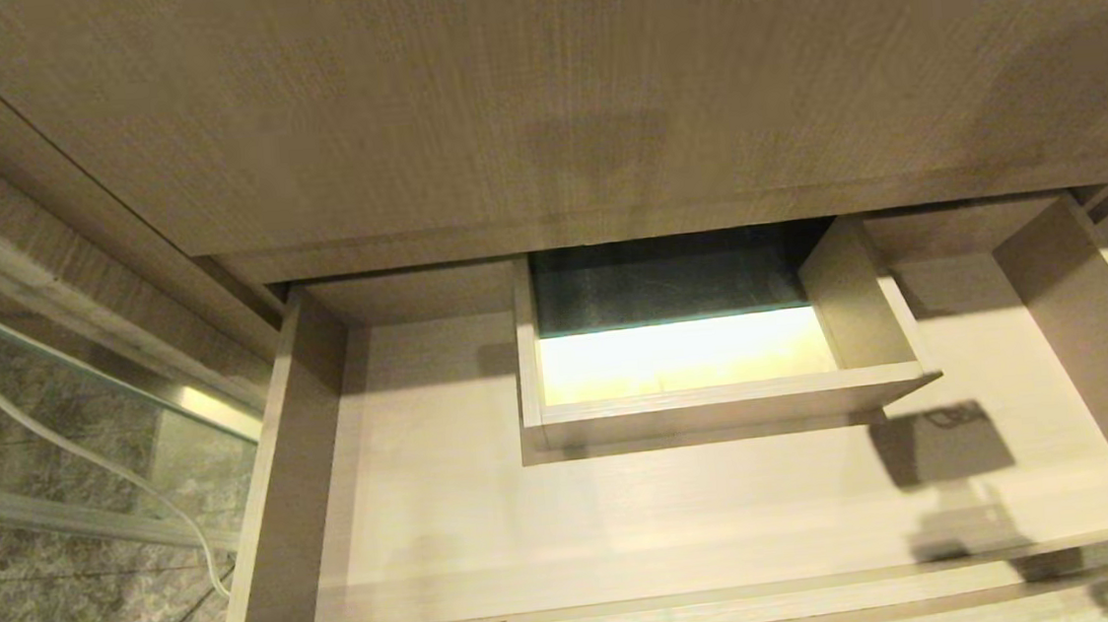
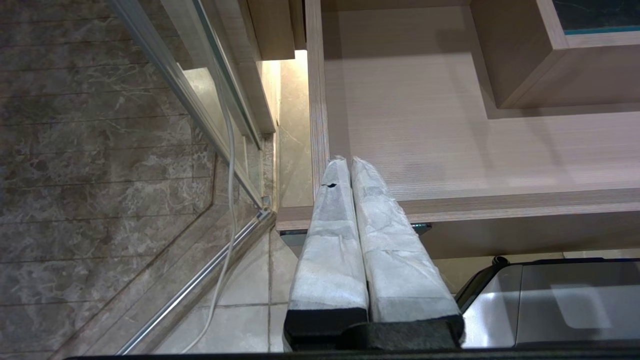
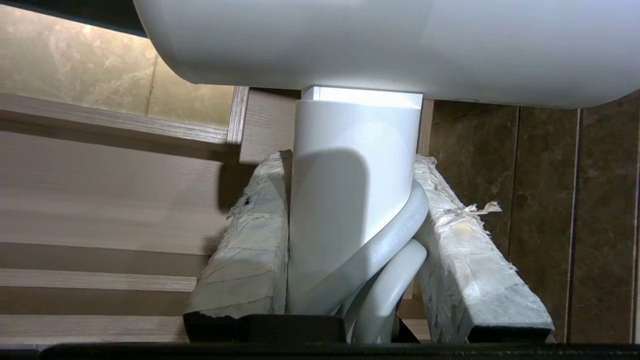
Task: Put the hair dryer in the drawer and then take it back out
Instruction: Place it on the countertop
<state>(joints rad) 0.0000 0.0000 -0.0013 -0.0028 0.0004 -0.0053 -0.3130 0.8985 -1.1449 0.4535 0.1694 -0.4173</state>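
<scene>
Right wrist view fills with the hair dryer (image 3: 357,200): its smooth white handle is pinched between the two padded fingers (image 3: 245,250) of the right gripper (image 3: 350,165), a loop of its thick white cord squeezed in against the far finger. The wide rounded barrel crosses just beyond the fingertips and is cut off on the right, so its grey end cannot be seen. The finger wrapping is rough, pale and frayed, with a loose shred sticking out. Behind the gripper lie the drawer's pale wood-grain boards on one side and dark marbled tile on the other.

In the head view the dryer and both arms are out of frame; only a blocky shadow falls on the floor of the open drawer (image 1: 275,531), beside its boxed rectangular cut-out (image 1: 720,407).

The left gripper (image 2: 349,162) hangs near the drawer's front corner, its wrapped fingers pressed together on nothing.
</scene>
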